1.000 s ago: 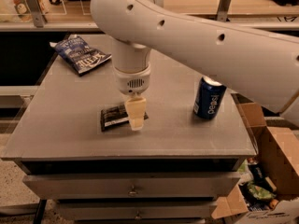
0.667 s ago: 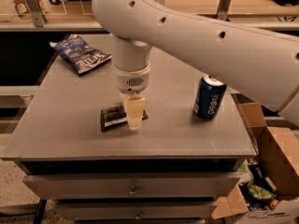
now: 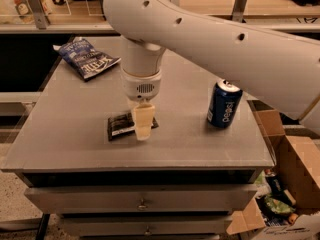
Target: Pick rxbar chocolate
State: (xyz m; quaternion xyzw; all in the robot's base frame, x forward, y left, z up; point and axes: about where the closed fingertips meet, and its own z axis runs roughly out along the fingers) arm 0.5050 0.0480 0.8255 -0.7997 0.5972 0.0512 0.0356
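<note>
Lying now: the rxbar chocolate (image 3: 120,126) is flat on the grey table (image 3: 75,149), left of centre and near the front edge, its right end showing past the gripper.
Change in the bar: none visible against a second ago; same spot, same slant, not lifted.
Gripper: the gripper (image 3: 142,125) hangs straight down from the white arm (image 3: 225,49) at the bar's right end, barely shifted; it is part open, not clamped on the wrapper.
Meaning for the task: probably the moment of closing on the bar, with the lift not yet begun.
Neighbours: the Pepsi can (image 3: 224,104) stands upright well to the right and the chip bag (image 3: 86,59) lies at the far left corner, both well apart from the bar.
</note>
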